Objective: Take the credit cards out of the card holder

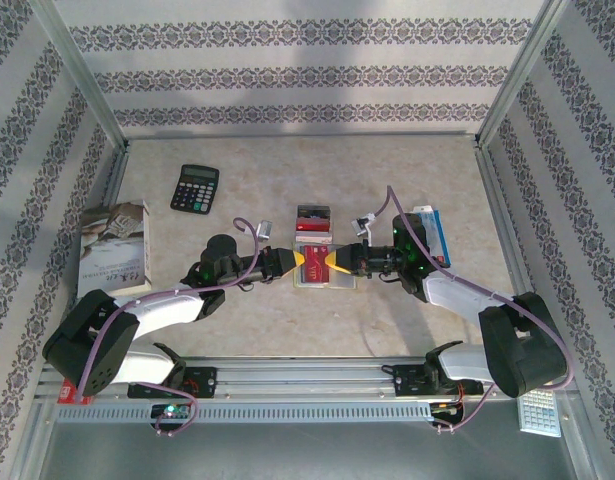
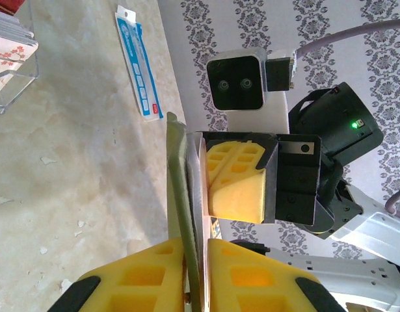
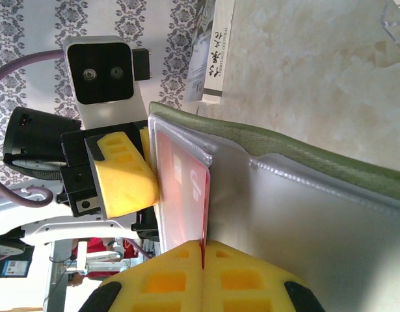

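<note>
The olive-green card holder (image 1: pixel 322 283) is held open above the table's middle, between both grippers. My left gripper (image 2: pixel 196 244) is shut on its olive cover (image 2: pixel 179 195) and pale lining from the left side. A red credit card (image 3: pixel 183 188) sits partly in the clear pocket. My right gripper (image 3: pixel 203 246) is shut on that card's near edge. The holder's grey lining (image 3: pixel 304 221) and green outside (image 3: pixel 284 148) spread to the right. From above, the left gripper (image 1: pixel 304 263) and right gripper (image 1: pixel 333 263) nearly touch tip to tip.
A clear stand (image 1: pixel 313 221) holding a dark card and a red card stands just behind the holder. A black calculator (image 1: pixel 195 187) is at back left and a book (image 1: pixel 114 248) is at the left edge. A blue-and-white packet (image 2: pixel 140 71) lies under the right arm.
</note>
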Motion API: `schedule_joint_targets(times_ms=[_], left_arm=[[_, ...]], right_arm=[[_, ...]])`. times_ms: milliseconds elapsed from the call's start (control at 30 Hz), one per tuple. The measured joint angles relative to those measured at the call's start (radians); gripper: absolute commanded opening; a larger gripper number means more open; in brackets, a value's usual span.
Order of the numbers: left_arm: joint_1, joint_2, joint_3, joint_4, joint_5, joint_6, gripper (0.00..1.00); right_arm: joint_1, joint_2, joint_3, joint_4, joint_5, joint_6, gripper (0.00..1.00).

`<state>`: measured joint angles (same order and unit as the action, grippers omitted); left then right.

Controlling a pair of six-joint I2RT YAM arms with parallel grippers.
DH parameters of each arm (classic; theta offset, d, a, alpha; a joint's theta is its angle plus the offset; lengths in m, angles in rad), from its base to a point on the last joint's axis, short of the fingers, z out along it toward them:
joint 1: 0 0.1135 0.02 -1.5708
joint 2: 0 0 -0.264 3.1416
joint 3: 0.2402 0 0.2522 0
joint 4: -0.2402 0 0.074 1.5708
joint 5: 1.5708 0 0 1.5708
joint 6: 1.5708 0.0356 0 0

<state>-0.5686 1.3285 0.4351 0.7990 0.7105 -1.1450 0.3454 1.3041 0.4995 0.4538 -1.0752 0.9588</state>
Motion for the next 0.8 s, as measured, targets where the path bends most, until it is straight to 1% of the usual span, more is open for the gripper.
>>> schedule_joint_targets(times_ms=[100,167,433,500,633,800], left_arm=[[0.000,0.000,0.000,0.000,0.000,0.000,0.17],[0.000,0.000,0.000,0.000,0.000,0.000,0.15],[0.000,0.000,0.000,-0.003,-0.002,0.001,0.00],[0.000,0.000,0.000,-0.003,-0.003,0.001,0.00],[0.000,0.000,0.000,-0.003,-0.004,0.001,0.00],[0.000,-0.012,0.000,-0.003,-0.005,0.001,0.00]], right_arm=[[-0.003,0.000,0.000,0.000,-0.001,-0.001,0.02],[-0.003,0.000,0.000,0.000,-0.004,-0.001,0.02],[-0.003,0.000,0.000,0.000,-0.005,0.000,0.03],[-0.003,0.000,0.000,0.000,-0.004,0.000,0.04],[-0.003,0.000,0.000,0.000,-0.004,-0.001,0.11],[-0.003,0.000,-0.001,0.000,-0.004,-0.003,0.11]])
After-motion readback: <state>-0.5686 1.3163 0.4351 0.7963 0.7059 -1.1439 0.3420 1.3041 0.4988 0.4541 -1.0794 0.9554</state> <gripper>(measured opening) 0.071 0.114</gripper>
